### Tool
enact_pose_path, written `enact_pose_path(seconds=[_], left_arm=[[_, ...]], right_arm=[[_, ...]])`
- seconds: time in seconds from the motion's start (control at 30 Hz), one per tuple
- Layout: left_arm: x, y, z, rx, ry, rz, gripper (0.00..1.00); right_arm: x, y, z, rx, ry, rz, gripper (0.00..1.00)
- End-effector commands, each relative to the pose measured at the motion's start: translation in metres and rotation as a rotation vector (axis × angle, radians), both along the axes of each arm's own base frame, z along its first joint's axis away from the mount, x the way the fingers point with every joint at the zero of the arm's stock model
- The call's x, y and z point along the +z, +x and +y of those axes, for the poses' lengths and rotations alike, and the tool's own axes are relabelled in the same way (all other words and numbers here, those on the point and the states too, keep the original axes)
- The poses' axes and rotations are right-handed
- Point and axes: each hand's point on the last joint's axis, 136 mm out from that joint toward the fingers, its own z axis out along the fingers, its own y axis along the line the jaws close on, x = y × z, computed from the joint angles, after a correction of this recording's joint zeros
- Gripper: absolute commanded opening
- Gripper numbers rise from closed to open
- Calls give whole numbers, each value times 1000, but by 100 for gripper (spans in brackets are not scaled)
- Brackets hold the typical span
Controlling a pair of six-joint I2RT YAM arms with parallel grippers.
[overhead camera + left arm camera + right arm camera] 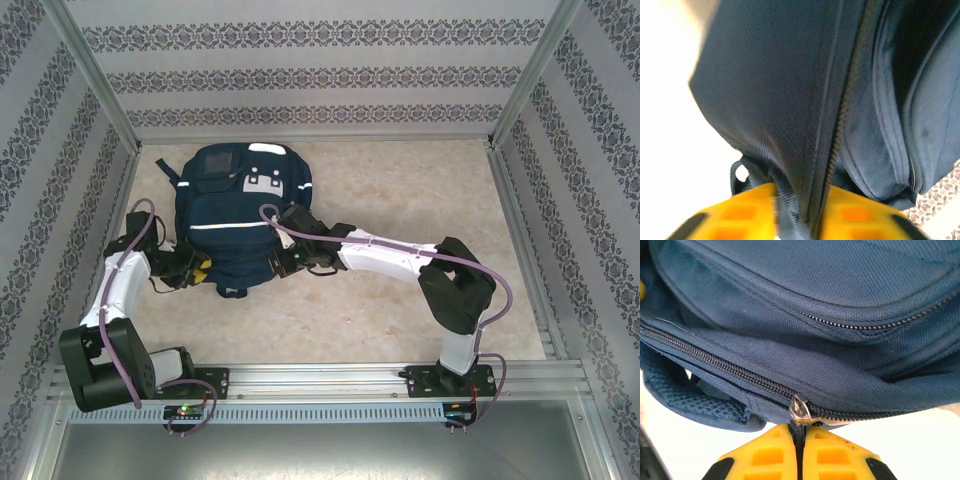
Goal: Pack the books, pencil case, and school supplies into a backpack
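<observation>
On backpack [235, 215] | right gripper [799, 427] pinches zipper pull [800, 407] — wrist view | left gripper [800, 194] straddles seam [832, 145], grip unclear

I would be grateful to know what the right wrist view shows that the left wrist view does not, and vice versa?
Right wrist: the right gripper shut on the metal zipper pull, and a second zipper higher up. Left wrist: the left gripper with a webbing strap and a fabric fold between its fingers, plus a patch of table. Both: the navy backpack, a zipper line and yellow fingers.
</observation>
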Motion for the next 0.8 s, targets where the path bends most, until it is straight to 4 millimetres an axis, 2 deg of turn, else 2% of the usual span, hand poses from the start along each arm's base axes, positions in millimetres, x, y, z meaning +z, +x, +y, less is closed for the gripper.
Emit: enact_pose_path(seconds=[0.0, 0.1, 0.27, 0.37, 0.43, 0.6, 0.77], left_arm=[[21, 1, 18, 42, 80, -66, 46], [28, -9, -7, 44, 44, -82, 51], [14, -25, -64, 0, -64, -31, 51], [13, -24, -82, -4, -54, -50, 52], [14, -23, -84, -7, -17, -56, 53], [0, -26, -78, 19, 37, -13, 55], [-3, -20, -69, 52, 88, -36, 57]], right_arm=[[-16, 17, -42, -117, -197, -15, 0], [-10, 0, -14, -72, -151, -6, 0], [1, -27, 25, -8, -90, 6, 0], [7, -38, 43, 26, -56, 16, 0], [11, -44, 54, 47, -39, 17, 0], [21, -65, 80, 114, 10, 25, 0], [15, -78, 86, 139, 0, 29, 0]])
